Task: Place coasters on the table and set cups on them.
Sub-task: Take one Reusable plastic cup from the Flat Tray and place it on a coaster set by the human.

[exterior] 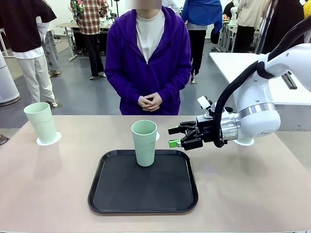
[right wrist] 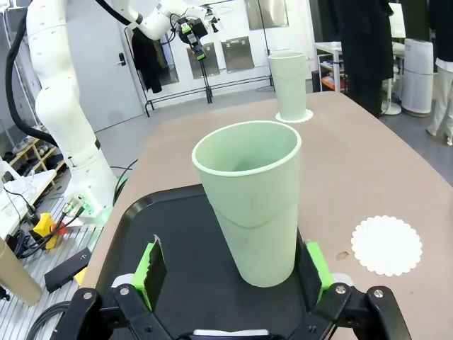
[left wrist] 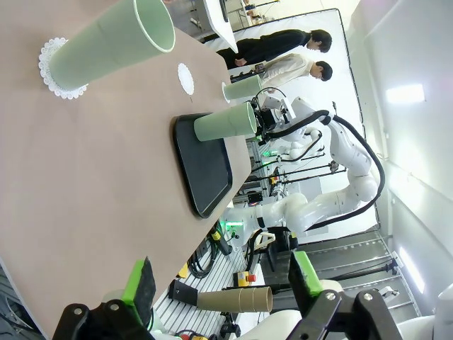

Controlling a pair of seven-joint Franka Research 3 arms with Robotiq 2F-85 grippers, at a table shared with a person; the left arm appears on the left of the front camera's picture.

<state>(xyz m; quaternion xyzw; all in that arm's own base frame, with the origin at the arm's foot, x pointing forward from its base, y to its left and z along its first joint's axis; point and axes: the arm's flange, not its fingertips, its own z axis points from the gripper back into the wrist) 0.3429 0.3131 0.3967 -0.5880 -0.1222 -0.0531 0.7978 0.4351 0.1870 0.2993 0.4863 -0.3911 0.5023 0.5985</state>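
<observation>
A pale green cup (exterior: 144, 142) (right wrist: 251, 205) (left wrist: 225, 124) stands upright at the back of the black tray (exterior: 121, 194). My right gripper (exterior: 176, 137) (right wrist: 233, 265) is open, level with the cup's middle and just to its right, not touching it. An empty white coaster (right wrist: 386, 244) (left wrist: 185, 78) (exterior: 157, 136) lies on the table (exterior: 48, 184) behind the tray. Another cup (exterior: 41, 122) (left wrist: 113, 46) stands on a coaster (exterior: 48, 140) at the far left. A third cup (left wrist: 241, 90) stands beyond the right arm. My left gripper (left wrist: 223, 280) hangs open above the table's left end, holding nothing.
A person in a purple jacket (exterior: 148, 63) stands at the far edge with hands clasped. A coaster edge (exterior: 244, 142) peeks out under my right arm. A white table (exterior: 243, 63) stands at the back right. The tray's front half is bare.
</observation>
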